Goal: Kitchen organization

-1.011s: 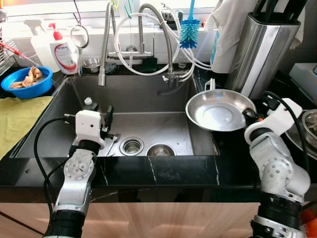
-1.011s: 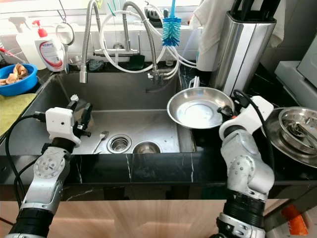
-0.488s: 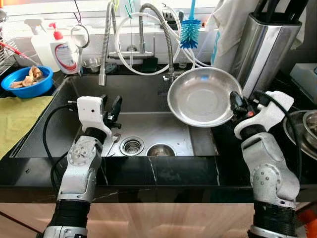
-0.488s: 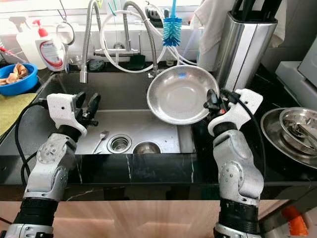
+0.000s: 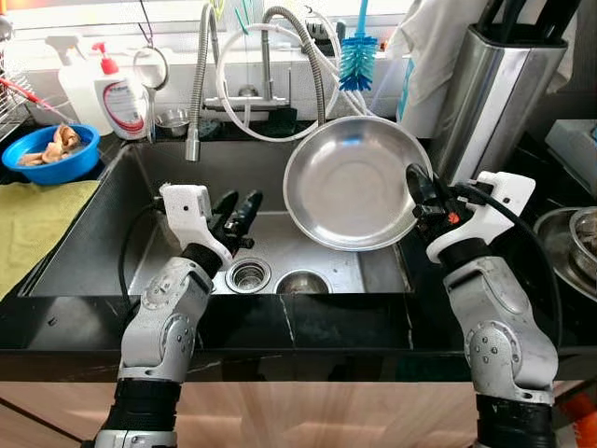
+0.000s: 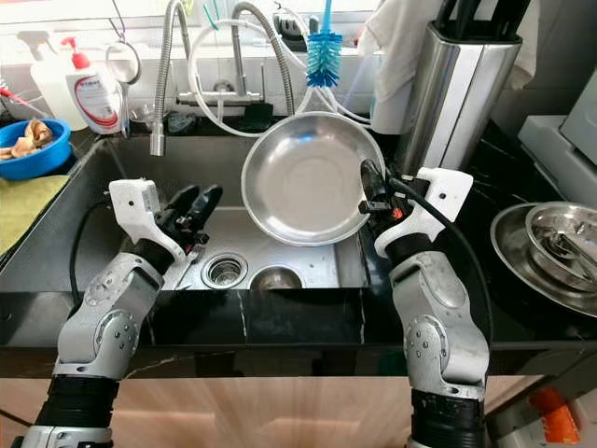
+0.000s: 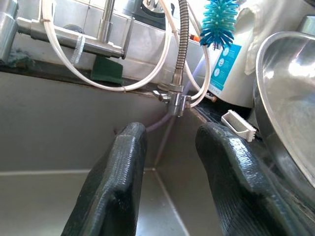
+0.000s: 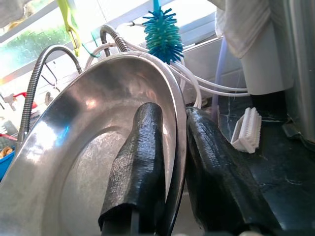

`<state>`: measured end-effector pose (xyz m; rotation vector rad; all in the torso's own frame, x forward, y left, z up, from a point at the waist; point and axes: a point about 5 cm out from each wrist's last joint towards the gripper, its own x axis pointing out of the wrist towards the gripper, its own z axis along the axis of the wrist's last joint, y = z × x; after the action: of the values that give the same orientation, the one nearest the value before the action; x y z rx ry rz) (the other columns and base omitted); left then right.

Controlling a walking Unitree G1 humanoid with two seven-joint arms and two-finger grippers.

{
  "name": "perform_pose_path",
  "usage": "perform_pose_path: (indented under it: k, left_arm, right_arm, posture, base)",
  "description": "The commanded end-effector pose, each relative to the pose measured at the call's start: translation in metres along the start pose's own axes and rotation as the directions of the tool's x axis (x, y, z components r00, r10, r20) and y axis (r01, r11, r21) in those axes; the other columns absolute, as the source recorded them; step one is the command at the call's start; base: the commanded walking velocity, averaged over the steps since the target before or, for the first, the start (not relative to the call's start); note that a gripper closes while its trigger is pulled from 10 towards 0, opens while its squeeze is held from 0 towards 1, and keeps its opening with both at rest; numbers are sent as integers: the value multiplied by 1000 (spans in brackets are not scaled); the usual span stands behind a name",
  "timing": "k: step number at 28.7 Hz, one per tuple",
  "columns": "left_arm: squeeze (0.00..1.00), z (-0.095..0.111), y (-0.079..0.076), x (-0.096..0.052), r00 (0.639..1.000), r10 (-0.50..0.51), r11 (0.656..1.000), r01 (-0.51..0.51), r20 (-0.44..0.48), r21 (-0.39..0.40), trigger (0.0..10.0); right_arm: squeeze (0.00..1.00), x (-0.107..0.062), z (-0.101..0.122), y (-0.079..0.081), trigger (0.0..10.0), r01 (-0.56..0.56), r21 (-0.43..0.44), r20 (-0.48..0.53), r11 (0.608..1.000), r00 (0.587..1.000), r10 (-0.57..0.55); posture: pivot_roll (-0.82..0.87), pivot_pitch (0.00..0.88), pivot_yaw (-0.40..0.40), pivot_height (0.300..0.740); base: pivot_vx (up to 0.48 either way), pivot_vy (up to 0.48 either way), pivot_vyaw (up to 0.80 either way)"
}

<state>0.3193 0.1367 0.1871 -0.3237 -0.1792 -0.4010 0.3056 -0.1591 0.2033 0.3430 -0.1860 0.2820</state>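
Note:
My right gripper [image 5: 417, 191] is shut on the rim of a round steel bowl [image 5: 350, 182], held tilted on edge above the right half of the steel sink [image 5: 93, 233]. In the right wrist view one finger lies inside the bowl [image 8: 98, 162] and the other behind its rim. My left gripper [image 5: 238, 213] is open over the sink floor, nothing between its fingers [image 7: 118, 187], pointing toward the bowl. A fork [image 6: 187, 266] lies on the sink floor beside the drain [image 5: 248, 274].
A coiled spring faucet [image 5: 196, 84] and hoses hang over the sink's back. A blue bottle brush [image 5: 356, 56], soap bottle [image 5: 119, 93] and blue bowl of scraps [image 5: 51, 154] stand behind. A tall steel knife block [image 5: 494, 84] is at right, and stacked steel dishes [image 6: 550, 243] at far right.
My right gripper has carried the bowl leftward and tipped it more upright over the sink. My left gripper has swung right toward the bowl, still open.

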Motion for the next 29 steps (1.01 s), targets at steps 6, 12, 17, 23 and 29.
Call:
perform_pose_path:
  k: [6, 12, 17, 23, 29]
  left_arm:
    - [1000, 12, 2, -1, 999, 19, 999, -17, 42, -38, 10000]
    - [27, 18, 3, 0, 998, 15, 991, -6, 64, -131, 10000]
    - [0, 18, -6, -3, 996, -77, 980, 85, 53, -179, 10000]
    - [0, 17, -19, -5, 985, -168, 968, 173, 43, -184, 10000]
    - [0, 13, -29, -8, 972, -235, 959, 233, 7, -163, 10000]
  right_arm:
    - [0, 0, 10, 9, 10000, -53, -26, 46, 998, 997, 54]
    - [0, 0, 13, 10, 10000, -62, -31, 58, 998, 996, 63]
    - [0, 1, 11, 12, 10000, -76, -32, 50, 997, 996, 78]
    - [0, 1, 10, 13, 10000, -82, -29, 45, 996, 995, 84]
    - [0, 1, 9, 14, 10000, -91, -30, 40, 995, 995, 92]
  posture:
    - [-52, 0, 14, 740]
    - [-54, 0, 13, 740]
    - [-52, 0, 13, 740]
    - [-53, 0, 13, 740]
    - [-54, 0, 14, 740]
  base:
    - [0, 0, 0]
    - [0, 0, 0]
    - [0, 0, 0]
    - [0, 0, 0]
    - [0, 0, 0]
